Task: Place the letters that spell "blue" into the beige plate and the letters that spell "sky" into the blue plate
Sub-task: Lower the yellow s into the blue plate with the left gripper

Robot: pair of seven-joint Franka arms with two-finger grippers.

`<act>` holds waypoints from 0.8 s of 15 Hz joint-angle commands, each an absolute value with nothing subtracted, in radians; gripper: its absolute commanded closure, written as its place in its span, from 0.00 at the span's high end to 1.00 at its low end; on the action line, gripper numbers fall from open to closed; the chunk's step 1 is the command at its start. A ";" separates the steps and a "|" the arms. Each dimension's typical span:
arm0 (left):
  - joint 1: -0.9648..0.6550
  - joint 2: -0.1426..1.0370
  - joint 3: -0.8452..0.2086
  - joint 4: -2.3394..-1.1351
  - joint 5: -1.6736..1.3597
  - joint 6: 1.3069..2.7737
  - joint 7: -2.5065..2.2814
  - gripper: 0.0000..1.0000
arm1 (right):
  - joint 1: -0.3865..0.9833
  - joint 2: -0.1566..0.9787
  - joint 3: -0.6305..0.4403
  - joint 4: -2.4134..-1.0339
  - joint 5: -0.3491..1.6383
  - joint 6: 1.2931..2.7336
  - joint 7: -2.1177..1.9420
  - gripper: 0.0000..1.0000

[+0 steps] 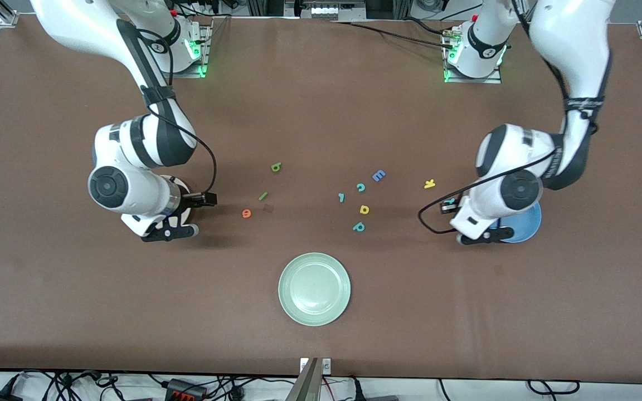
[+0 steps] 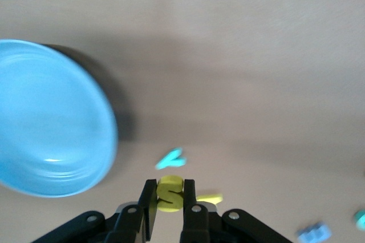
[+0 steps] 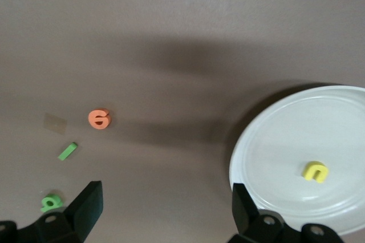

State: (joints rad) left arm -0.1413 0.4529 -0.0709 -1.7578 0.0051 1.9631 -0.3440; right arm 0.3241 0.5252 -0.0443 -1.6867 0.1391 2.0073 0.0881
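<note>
The left gripper hangs just beside the blue plate, its fingers closed on the yellow "s". To do this step well, I think the arm should carry the letter over the middle of the blue plate, go low, and only then open, so the light foam does not bounce over the rim. The blue plate looks empty where it shows. The teal "y" lies on the bench close to the blue plate, and the yellow "k" is a little farther from the blue plate.

The right gripper is over the edge of the beige plate, its fingers wide open and holding nothing. The beige plate holds the yellow "u". The orange "e", the dark green "l" and the green "b" lie on the bench near the beige plate. The pale green plate is empty
</note>
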 commanded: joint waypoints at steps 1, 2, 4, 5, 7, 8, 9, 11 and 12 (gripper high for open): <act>-0.048 0.425 -0.078 -1.818 0.026 1.934 -0.163 0.05 | 0.368 0.571 -0.046 -1.675 0.150 2.048 0.094 1.00; -0.025 0.428 -0.077 -1.845 0.026 1.951 -0.122 0.05 | 0.391 0.587 -0.046 -1.680 0.150 2.078 0.095 1.00; 0.018 0.428 -0.077 -1.900 0.067 2.021 -0.051 0.05 | 0.464 0.624 -0.055 -1.689 0.149 2.179 0.118 1.00; 0.029 0.428 -0.078 -1.934 0.108 2.078 -0.037 0.07 | 0.494 0.647 -0.063 -1.687 0.147 2.207 0.132 1.00; 0.043 0.429 -0.078 -2.014 0.132 2.202 -0.035 0.17 | 0.518 0.672 -0.067 -1.689 0.105 2.232 0.133 1.00; 0.043 0.433 -0.078 -2.023 0.132 2.216 -0.037 0.35 | 0.517 0.673 -0.069 -1.695 0.094 2.230 0.133 1.00; 0.046 0.436 -0.078 -2.019 0.132 2.220 -0.034 0.81 | 0.515 0.675 -0.069 -1.704 0.094 2.230 0.135 1.00; 0.044 0.416 -0.087 -2.013 0.132 2.201 -0.015 1.00 | 0.517 0.701 -0.069 -1.706 0.095 2.235 0.164 1.00; 0.043 0.404 -0.090 -2.011 0.132 2.185 0.015 1.00 | 0.522 0.704 -0.069 -1.704 0.094 2.244 0.184 0.97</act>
State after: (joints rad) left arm 0.0379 0.4484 -0.0755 -2.0053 0.1160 2.2076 -0.0378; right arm 0.5179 0.6997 -0.0675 -1.6959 0.1109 2.2260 0.1399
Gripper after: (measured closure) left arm 0.463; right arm 0.000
